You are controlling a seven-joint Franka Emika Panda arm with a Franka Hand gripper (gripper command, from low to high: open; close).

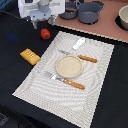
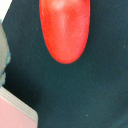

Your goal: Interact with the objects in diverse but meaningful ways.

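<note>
A red round tomato [image 1: 45,34] lies on the dark cloth beside the placemat's far corner, and it fills much of the wrist view as the tomato [image 2: 65,30]. My gripper [image 1: 43,23] hangs just above it, fingers spread apart and holding nothing. One finger shows at the left edge of the wrist view. A yellow-orange ridged block [image 1: 30,56] rests on the cloth at the exterior view's left. A white fish [image 1: 79,43] lies on the far part of the striped placemat [image 1: 35,85].
A round tan plate [image 1: 69,66] sits mid-placemat between an orange-handled fork [image 1: 64,80] and knife [image 1: 80,56]. Grey pots [image 1: 90,11] stand on a tan board [image 1: 107,30] behind. A grey edge [image 2: 4,55] and pink surface [image 2: 15,112] border the wrist view.
</note>
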